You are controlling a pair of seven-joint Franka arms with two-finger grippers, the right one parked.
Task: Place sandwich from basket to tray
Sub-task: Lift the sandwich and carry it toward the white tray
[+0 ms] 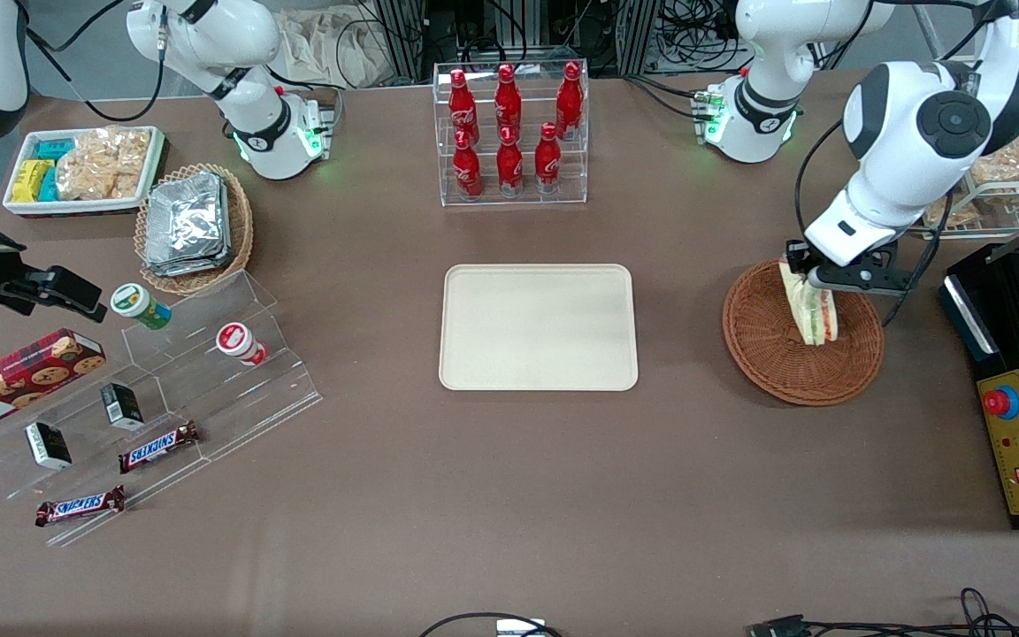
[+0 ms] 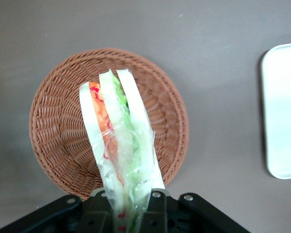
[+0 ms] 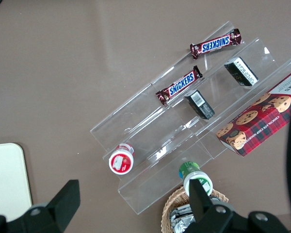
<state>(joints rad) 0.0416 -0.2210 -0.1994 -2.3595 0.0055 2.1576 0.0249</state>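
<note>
The gripper [image 1: 815,281] pinches the sandwich [image 1: 812,310] by its upper end, so the wedge hangs above the basket [image 1: 801,354]. Seen from the front, basket and sandwich sit at three o'clock of the tray [image 1: 538,327], well apart.

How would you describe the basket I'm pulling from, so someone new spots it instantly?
Start at the cream tray mid-table and look toward the working arm's end. The basket sits there, with the gripper above it shut on the sandwich. It is round, shallow, reddish-brown wicker, unlike the lighter tan basket of foil packets.
</note>
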